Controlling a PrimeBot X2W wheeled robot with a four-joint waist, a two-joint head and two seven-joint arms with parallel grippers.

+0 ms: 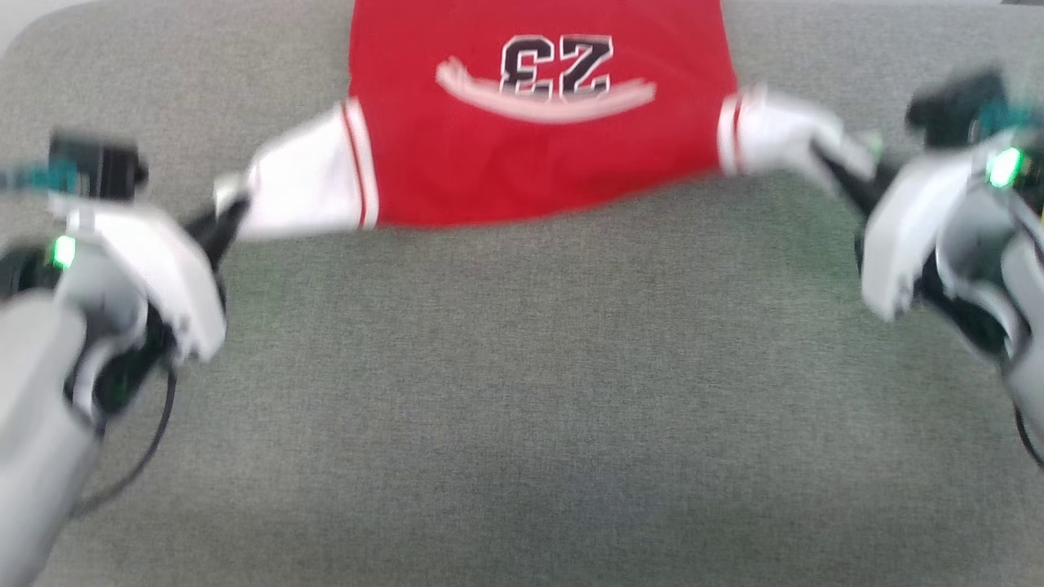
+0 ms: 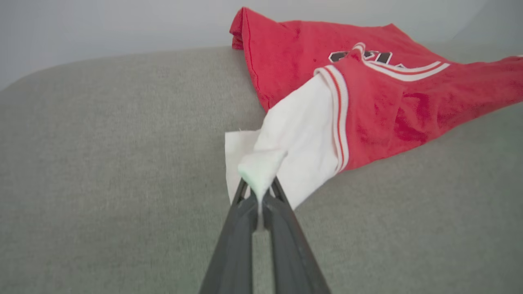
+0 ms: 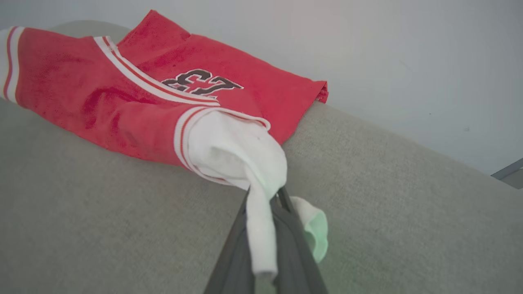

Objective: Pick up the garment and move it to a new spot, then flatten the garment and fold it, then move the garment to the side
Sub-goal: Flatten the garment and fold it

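Garment (image 1: 538, 163) is stretching wide across the cushion (image 1: 522, 408)
Left gripper (image 1: 235, 210) is pinching it at nine o'clock, right gripper (image 1: 825, 159) at three — nothing is blocking either.

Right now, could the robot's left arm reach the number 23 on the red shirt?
Probably not yet. Its left fingers are pinched shut on the white sleeve of the shirt, so they're busy. Only the shirt's own lifted cloth lies between them and the number 23, so letting go would likely free the way.
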